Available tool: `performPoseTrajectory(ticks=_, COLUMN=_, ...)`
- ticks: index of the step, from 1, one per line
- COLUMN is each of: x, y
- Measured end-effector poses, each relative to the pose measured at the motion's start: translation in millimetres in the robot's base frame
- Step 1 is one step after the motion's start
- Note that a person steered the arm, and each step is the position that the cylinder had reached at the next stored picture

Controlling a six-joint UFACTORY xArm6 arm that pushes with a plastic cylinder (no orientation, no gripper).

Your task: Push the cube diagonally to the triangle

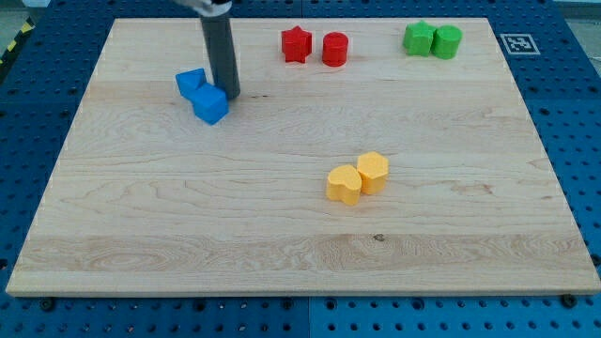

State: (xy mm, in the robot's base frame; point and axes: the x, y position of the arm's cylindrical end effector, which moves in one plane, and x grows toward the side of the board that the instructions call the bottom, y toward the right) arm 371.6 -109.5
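Observation:
A blue cube [211,104] lies near the view's upper left on the wooden board. A blue triangle-like block [191,83] sits just up and left of it, touching it corner to side. My tip [229,95] is at the cube's upper right edge, touching or nearly touching it. The dark rod rises from there to the view's top.
A red star [297,44] and a red cylinder [335,49] stand side by side at the top centre. Two green blocks [419,38] [447,42] sit at the top right. A yellow heart [344,184] and a yellow hexagon [373,172] touch right of centre.

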Motion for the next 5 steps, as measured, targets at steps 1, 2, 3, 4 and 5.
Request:
performPoseTrajectory(ticks=1, x=9, y=-35)
performPoseTrajectory(ticks=2, x=9, y=-89)
performPoseTrajectory(ticks=3, x=9, y=-109)
performPoseTrajectory(ticks=4, x=26, y=-99)
performPoseTrajectory(ticks=5, x=44, y=-75)
